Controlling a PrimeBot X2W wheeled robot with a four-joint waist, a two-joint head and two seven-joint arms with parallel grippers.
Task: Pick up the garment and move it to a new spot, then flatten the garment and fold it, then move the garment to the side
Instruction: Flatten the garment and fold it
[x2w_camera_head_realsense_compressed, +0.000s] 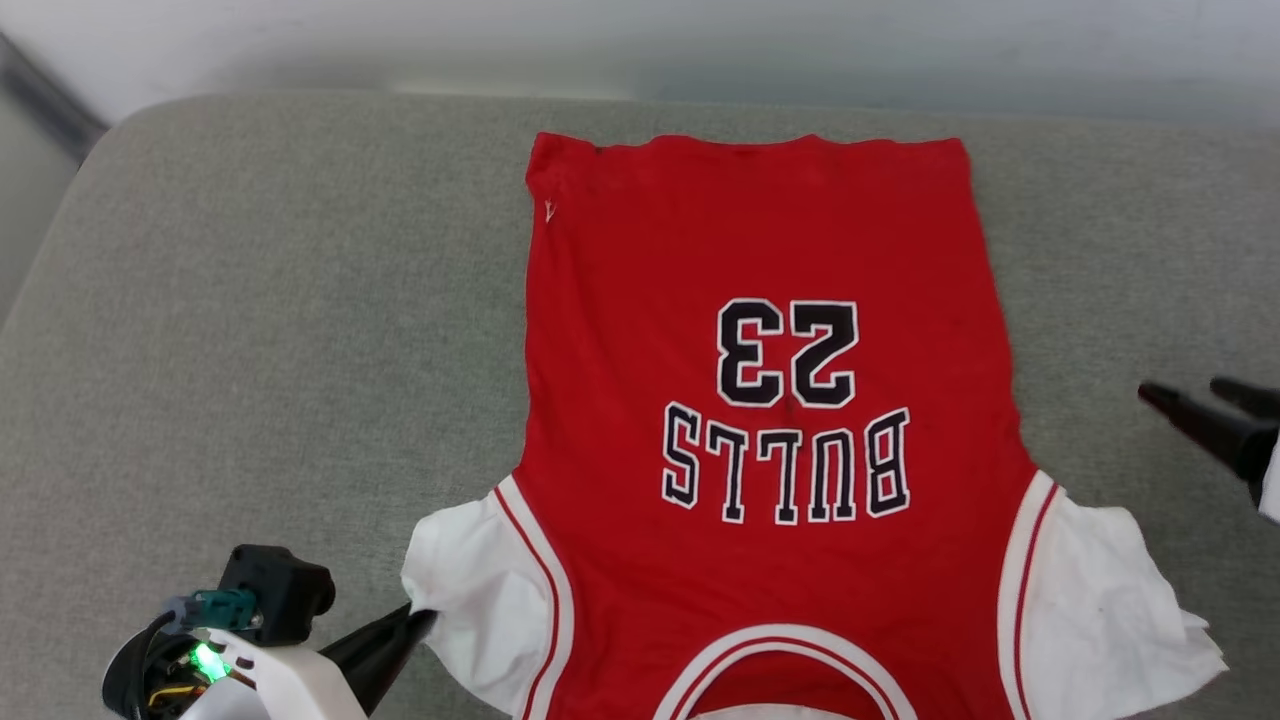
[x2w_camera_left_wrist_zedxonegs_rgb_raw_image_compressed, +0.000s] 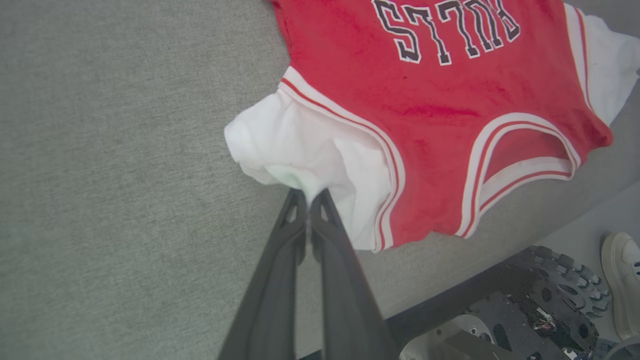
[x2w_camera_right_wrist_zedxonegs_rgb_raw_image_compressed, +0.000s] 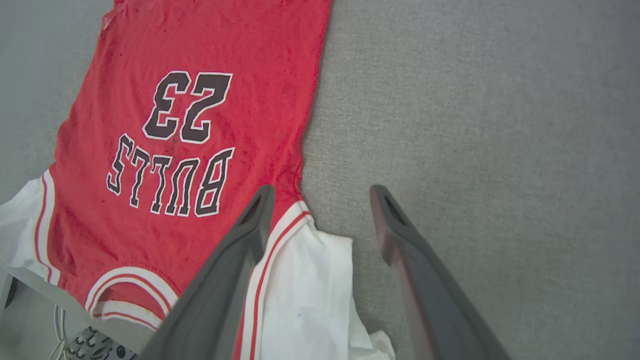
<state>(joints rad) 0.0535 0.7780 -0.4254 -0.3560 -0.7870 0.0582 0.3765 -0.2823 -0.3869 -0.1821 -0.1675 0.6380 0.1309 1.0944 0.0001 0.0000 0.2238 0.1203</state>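
Bulls jersey (x2w_camera_head_realsense_compressed: 770, 400) flat, print up, on grey cushion (x2w_camera_head_realsense_compressed: 250, 300). Left gripper (x2w_camera_left_wrist_zedxonegs_rgb_raw_image_compressed: 310, 194) jaws pinched on its white sleeve (x2w_camera_left_wrist_zedxonegs_rgb_raw_image_compressed: 300, 145); right gripper (x2w_camera_right_wrist_zedxonegs_rgb_raw_image_compressed: 321, 192) jaws apart, empty. Tug sleeve outward, low and gentle, to flatten.

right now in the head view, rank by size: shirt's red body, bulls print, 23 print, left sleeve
1. red body
2. bulls print and left sleeve: look about alike, unranked
3. 23 print
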